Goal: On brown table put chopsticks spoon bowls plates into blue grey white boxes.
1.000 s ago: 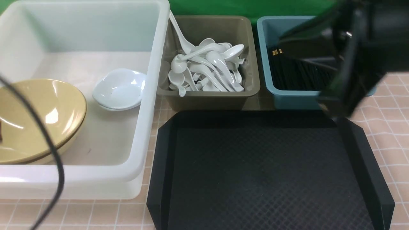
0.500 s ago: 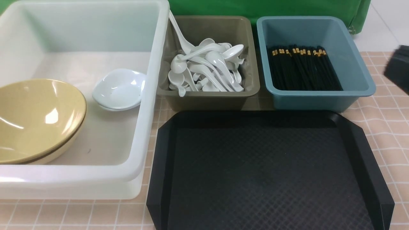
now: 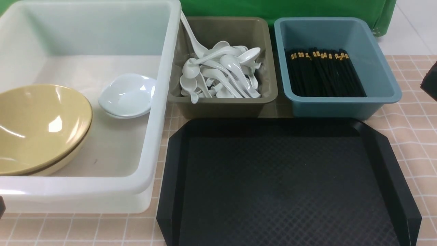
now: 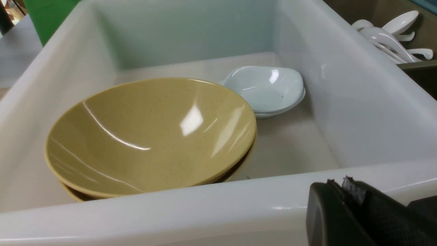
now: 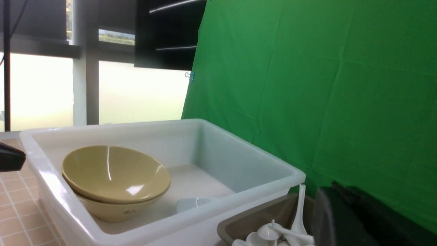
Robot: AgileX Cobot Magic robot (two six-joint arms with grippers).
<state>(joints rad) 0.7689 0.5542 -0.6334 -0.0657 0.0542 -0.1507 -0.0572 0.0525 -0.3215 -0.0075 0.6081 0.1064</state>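
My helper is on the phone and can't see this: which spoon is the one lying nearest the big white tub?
Find the big white tub, then the olive-grey box just right of it, full of white spoons. The spoon you want leans in its far left corner, handle up at the tub's rim, while its neighbours lie heaped lower.

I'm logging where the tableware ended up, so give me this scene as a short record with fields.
white tub: yellow bowls, stacked and tilted; white dishes, stacked
grey box: white spoons, jumbled
blue box: black chopsticks, gold bands showing
black tray: nothing on the part in view
left claw: shut, empty
right claw: almost shut, probably on something thin
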